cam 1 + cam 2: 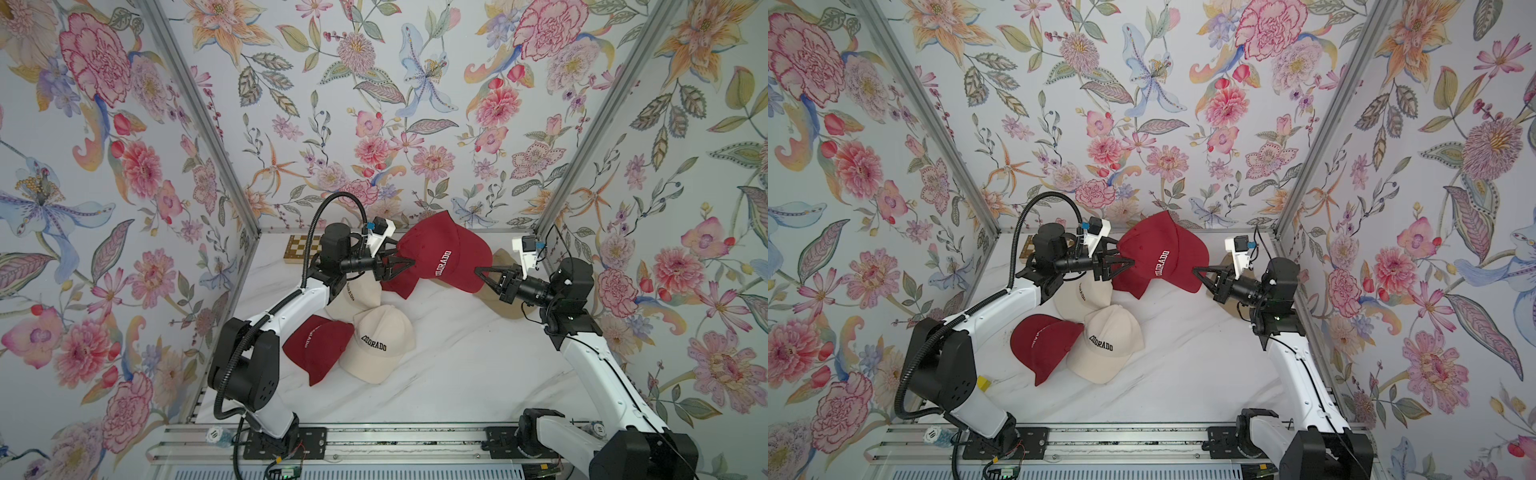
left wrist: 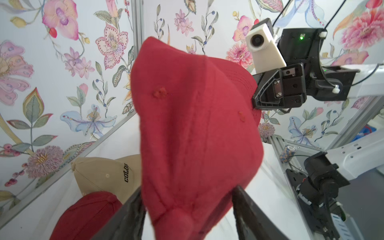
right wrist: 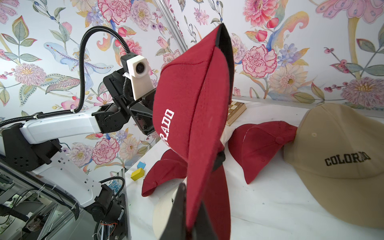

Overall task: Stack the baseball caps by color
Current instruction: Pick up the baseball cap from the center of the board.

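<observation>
A dark red baseball cap (image 1: 444,253) (image 1: 1163,253) hangs in the air between my two arms. My right gripper (image 1: 478,271) (image 3: 192,195) is shut on its brim. My left gripper (image 1: 405,253) (image 2: 188,188) is open, its fingers standing on either side of the back of the crown (image 2: 197,124). On the table lie another red cap (image 1: 320,345), a cream cap (image 1: 382,345) overlapping it, a second cream cap (image 1: 357,291) under my left arm, a third red cap (image 3: 261,145) and a tan cap (image 3: 340,158) beside my right arm.
A checkered chessboard (image 1: 299,247) lies at the back left corner. A yellow block (image 1: 984,383) and a blue block (image 3: 141,165) sit near the left arm's base. Floral walls close in three sides. A metal rail (image 1: 374,440) runs along the front edge.
</observation>
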`<action>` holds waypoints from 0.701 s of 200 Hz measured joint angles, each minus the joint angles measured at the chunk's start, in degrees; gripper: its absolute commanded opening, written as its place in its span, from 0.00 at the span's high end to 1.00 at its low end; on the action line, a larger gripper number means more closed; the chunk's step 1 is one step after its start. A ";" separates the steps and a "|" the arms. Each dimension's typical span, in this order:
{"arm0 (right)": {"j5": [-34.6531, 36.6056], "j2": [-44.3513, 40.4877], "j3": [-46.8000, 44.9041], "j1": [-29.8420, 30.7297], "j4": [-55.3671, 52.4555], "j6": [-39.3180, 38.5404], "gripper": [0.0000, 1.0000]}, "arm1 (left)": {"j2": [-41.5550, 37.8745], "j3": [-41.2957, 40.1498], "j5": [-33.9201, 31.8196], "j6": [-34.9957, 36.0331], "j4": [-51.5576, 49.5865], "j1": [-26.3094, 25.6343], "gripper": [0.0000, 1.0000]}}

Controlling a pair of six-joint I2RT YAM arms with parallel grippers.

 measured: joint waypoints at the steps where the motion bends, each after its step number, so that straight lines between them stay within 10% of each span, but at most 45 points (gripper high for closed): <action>1: 0.02 0.00 0.00 0.00 0.00 0.00 1.00 | 0.00 0.00 0.00 -0.04 0.17 0.00 0.42; 55: 0.31 1.27 0.22 0.15 -1.25 -1.36 1.00 | -0.55 -0.50 1.36 -1.44 3.26 0.00 0.30; 140: 0.46 2.16 0.22 0.15 -2.25 -1.75 1.00 | -1.60 -1.05 2.91 -1.18 3.02 0.00 0.89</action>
